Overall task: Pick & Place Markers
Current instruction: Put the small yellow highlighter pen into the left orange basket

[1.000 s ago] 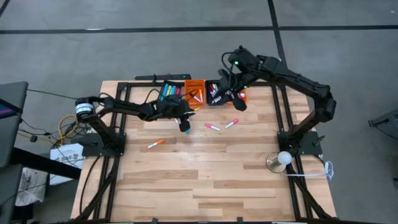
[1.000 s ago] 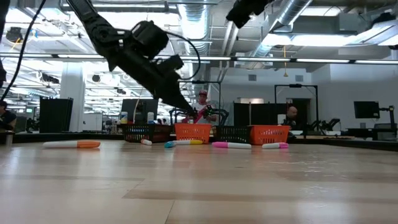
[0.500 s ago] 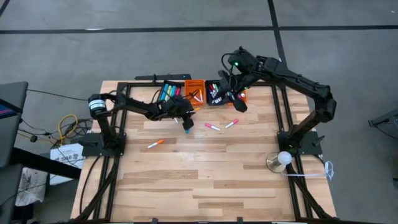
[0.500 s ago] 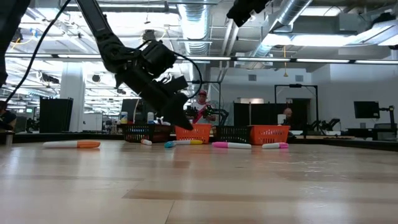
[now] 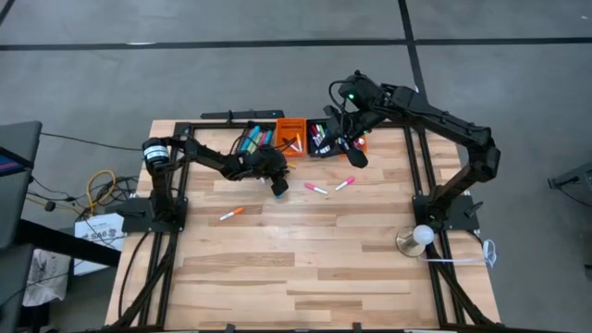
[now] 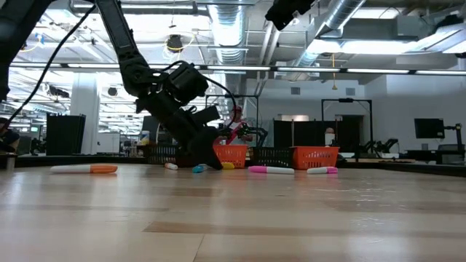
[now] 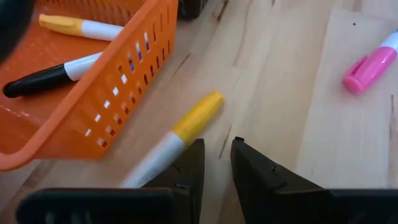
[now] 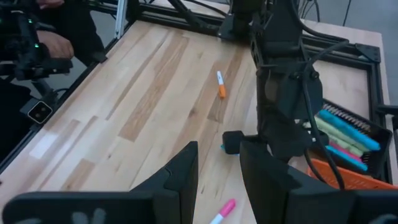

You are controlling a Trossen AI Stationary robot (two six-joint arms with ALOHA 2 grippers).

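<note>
Left gripper: low at table, fingers narrowly apart, empty, beside yellow-capped marker.
Marker: lying against orange bin.
Right gripper: above bins, narrow gap, empty.

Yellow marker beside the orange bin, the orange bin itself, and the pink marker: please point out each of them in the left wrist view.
yellow marker [image 7: 198, 116]: left wrist view, on its yellow cap.
orange bin [image 7: 118, 78]: left wrist view, on its perforated side wall.
pink marker [image 7: 368, 66]: left wrist view, on its pink cap.

Orange bin crowds yellow marker, near tabletop open
</note>
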